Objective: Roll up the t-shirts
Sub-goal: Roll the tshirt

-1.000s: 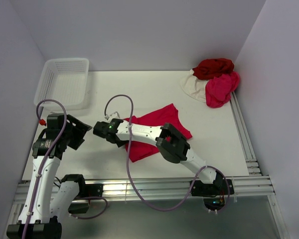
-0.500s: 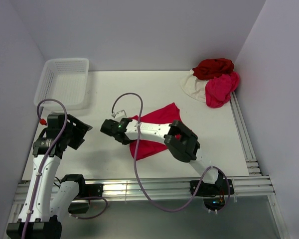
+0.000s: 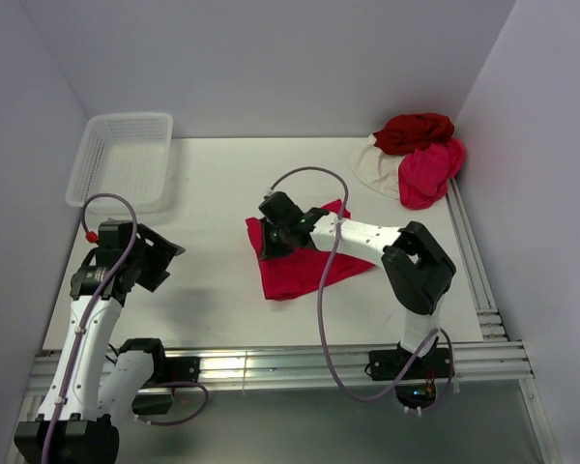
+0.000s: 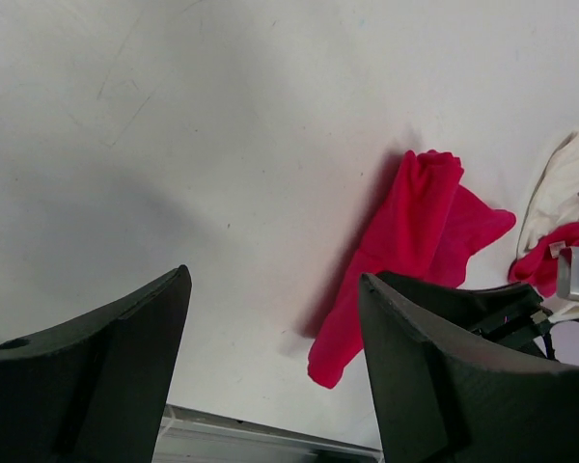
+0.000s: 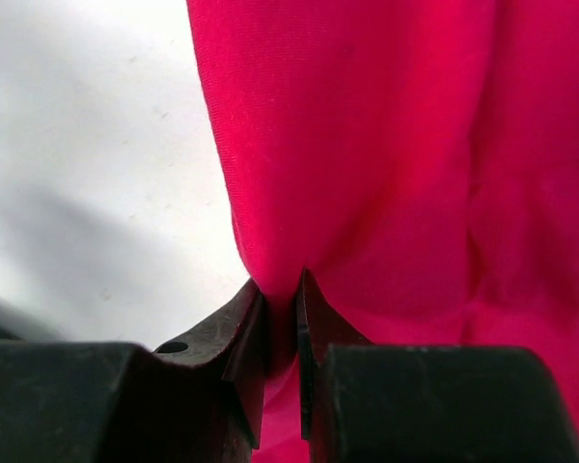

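On the table (image 3: 222,179), right pincer (image 5: 281,291) clamps crimson t-shirt (image 5: 367,145) edge.

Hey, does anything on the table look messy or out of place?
The crimson t-shirt lies crumpled and askew at centre, pinched by the right tool; the other t-shirts sit heaped in the far right corner.

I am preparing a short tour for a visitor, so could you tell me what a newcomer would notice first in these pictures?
The bright red t-shirt lies rumpled in the middle of the white table, and the right end effector is pinched shut on its cloth. A heap of dark red, pink and cream shirts sits in the far right corner, and a white basket in the far left one.
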### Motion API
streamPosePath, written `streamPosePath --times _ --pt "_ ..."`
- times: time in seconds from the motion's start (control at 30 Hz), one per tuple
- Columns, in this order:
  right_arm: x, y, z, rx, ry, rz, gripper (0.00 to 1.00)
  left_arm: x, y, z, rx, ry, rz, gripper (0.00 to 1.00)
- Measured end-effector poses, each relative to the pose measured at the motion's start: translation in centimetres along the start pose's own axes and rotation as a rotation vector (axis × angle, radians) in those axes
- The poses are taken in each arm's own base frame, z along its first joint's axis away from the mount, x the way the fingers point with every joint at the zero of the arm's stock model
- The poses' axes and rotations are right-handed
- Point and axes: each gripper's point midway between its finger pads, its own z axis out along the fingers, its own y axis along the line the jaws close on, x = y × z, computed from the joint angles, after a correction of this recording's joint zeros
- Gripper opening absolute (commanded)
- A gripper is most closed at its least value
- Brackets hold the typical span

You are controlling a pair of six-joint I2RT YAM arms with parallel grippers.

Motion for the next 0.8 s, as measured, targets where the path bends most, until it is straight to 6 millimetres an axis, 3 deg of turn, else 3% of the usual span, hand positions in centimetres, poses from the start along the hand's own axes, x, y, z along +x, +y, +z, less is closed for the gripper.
streamPosePath --times 0.33,0.8 --pt "1.6 -1.3 1.1 -0.314 0.113 0.227 0.03 0.8 0.1 1.0 0.008 0.050 0.024 0.75" --pt "-0.2 0.7 -1.8 -0.508 0.102 0.267 0.04 1.1 -0.6 2.2 0.034 0.086 0.045 0.75"
